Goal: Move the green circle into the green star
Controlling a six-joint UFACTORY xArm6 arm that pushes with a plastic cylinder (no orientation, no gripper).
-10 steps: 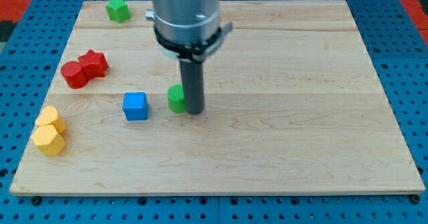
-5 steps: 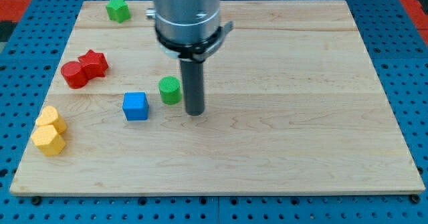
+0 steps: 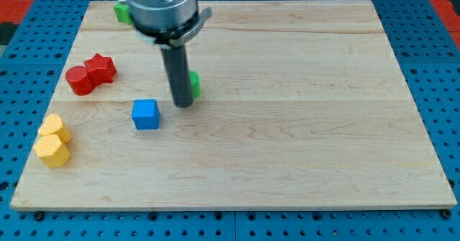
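The green circle [image 3: 195, 85] stands on the wooden board near the middle left, mostly hidden behind my rod. My tip [image 3: 182, 104] rests on the board just left of and slightly below the circle, touching or nearly touching it. The green star [image 3: 121, 11] sits at the board's top left corner, partly hidden behind the arm's grey body. The circle is far from the star, below and to its right.
A blue cube [image 3: 146, 114] lies left of and below my tip. A red circle [image 3: 79, 80] and a red star [image 3: 102, 67] touch each other at the left. A yellow heart and a yellow hexagon sit at the lower left edge.
The arm moved left and a little up. The green circle shifted up and slightly right; my tip went from its right side to its left side.
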